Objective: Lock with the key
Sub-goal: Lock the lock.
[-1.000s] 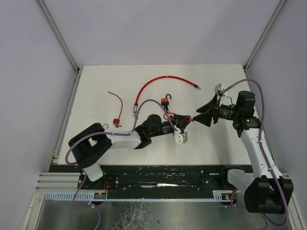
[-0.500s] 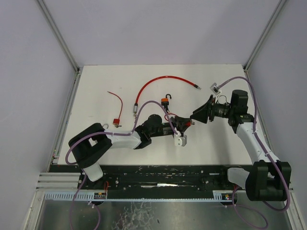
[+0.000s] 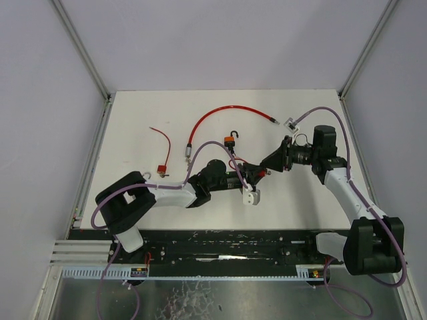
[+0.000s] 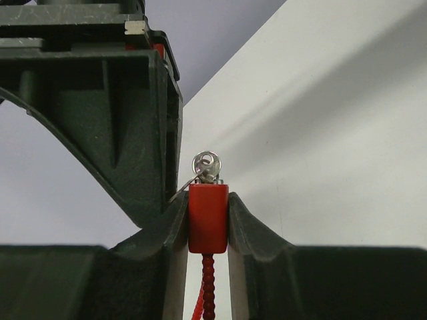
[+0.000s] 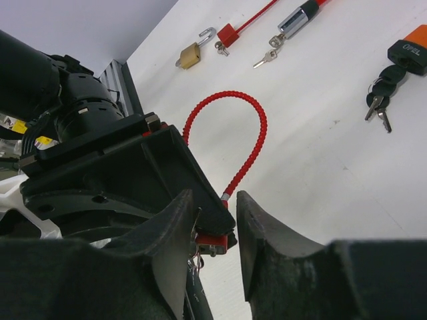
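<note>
Your left gripper [image 4: 208, 212] is clenched on the small red cable-lock body [image 4: 208, 230], mid-way over the white table [image 3: 167, 107]; the silver key [image 4: 207, 165] protrudes from it; your right gripper [image 5: 215, 217] straddles that end; whether it pinches anything, you cannot tell.

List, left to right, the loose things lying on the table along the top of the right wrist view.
Brass padlock → small red lock block → loose keys → silver cable end → orange-and-black lock.
</note>
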Tool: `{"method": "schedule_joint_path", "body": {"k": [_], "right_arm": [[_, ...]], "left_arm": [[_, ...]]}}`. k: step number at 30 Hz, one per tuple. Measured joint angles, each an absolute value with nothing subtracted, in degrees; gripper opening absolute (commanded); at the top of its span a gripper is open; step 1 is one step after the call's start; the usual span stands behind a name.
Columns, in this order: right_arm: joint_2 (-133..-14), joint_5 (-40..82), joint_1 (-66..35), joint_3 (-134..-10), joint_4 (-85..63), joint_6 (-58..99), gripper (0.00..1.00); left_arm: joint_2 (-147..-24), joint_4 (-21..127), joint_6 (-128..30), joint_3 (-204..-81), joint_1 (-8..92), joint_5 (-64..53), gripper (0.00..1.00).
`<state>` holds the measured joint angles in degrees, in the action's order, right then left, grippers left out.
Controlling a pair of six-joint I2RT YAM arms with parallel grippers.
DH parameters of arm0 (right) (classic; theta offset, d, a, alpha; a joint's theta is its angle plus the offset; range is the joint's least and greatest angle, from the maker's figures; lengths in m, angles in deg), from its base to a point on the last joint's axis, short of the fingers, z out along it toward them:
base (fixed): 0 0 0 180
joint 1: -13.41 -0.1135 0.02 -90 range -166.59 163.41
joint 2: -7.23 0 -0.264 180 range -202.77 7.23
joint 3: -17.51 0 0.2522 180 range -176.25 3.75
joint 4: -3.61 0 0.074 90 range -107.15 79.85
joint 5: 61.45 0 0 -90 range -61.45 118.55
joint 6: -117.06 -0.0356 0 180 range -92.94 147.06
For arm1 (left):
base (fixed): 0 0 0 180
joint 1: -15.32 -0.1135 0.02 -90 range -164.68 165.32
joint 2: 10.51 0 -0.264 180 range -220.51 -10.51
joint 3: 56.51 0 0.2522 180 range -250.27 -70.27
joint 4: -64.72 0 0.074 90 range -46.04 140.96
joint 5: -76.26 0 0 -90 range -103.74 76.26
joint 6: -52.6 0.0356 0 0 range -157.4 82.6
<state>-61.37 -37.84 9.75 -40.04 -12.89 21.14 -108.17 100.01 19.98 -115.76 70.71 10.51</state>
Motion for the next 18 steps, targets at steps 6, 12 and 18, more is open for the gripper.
{"method": "schedule_joint_path", "body": {"k": [6, 12, 18], "right_arm": [[-61.52, -37.05, 9.53, -40.07, -14.11, 21.97, 0.09], [-60.69, -36.97, 9.44, -40.09, -15.01, 23.7, 0.02], [-58.11, -36.79, 9.44, -40.35, -16.93, 27.68, 0.01]], "left_arm": [[-108.17, 100.01, 20.11, -115.76, 70.8, 10.49, 0.0], [-108.2, 99.99, 20.07, -115.76, 70.8, 10.25, 0.0], [-108.17, 100.04, 20.02, -115.76, 70.8, 9.66, 0.0]]}}
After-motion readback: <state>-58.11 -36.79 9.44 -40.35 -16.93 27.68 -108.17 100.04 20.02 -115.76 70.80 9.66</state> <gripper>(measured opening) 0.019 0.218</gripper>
